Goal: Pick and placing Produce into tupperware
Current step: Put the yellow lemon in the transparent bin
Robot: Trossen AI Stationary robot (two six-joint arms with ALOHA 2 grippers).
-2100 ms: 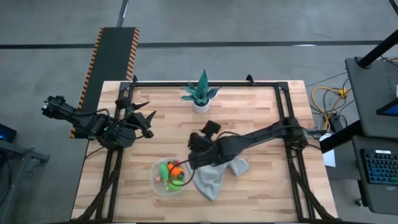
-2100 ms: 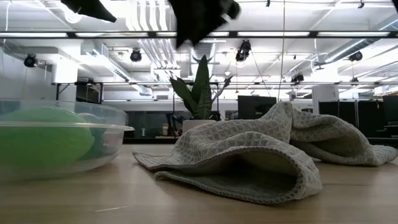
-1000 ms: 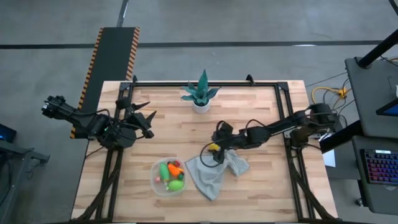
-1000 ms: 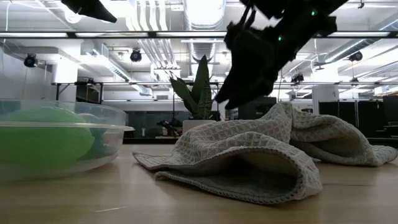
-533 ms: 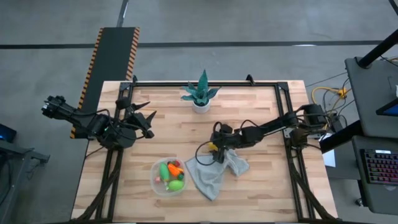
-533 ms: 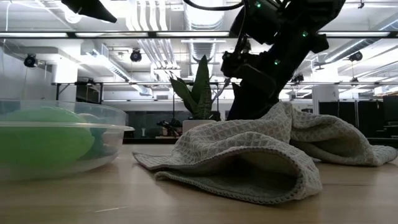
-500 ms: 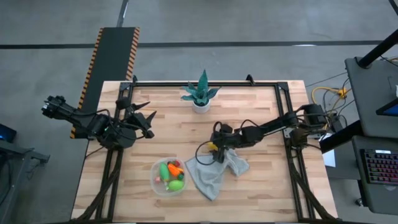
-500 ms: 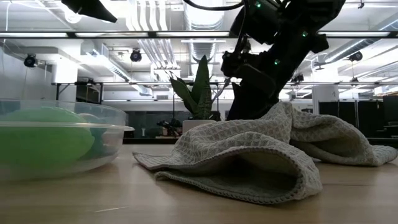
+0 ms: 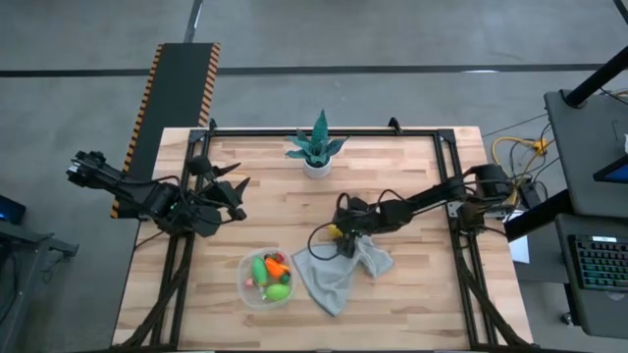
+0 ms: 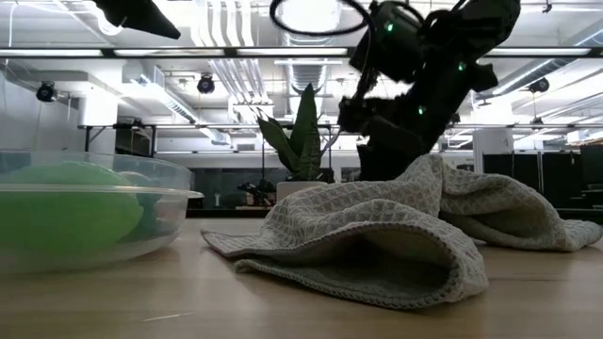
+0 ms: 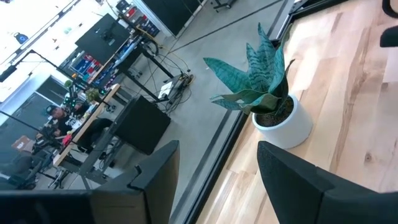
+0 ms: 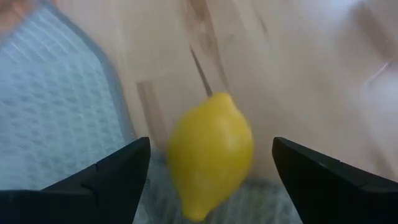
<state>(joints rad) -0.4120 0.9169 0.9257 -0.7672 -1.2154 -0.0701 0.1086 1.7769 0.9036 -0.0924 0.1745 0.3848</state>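
A: Right hand (image 12: 208,180)?
B: Low over the cloth (image 9: 339,277) near the surface's (image 9: 412,294) centre. Fingers spread wide, lemon (image 12: 210,151) between them, on the cloth's edge; can't tell if they touch it.

A: Tub (image 9: 267,278)?
B: Near the front edge, just beside the cloth. Produce (image 9: 271,277) already inside.

A: Left hand (image 9: 235,196)?
B: Waiting at the left edge, fingers parted.

One tub (image 9: 247,285); one lemon (image 12: 210,154); one cloth (image 9: 334,279)

Yellow lemon (image 12: 210,153) between the open right claw (image 12: 211,180) fingers, grey cloth (image 12: 62,106) beside it, wooden table (image 12: 298,68)
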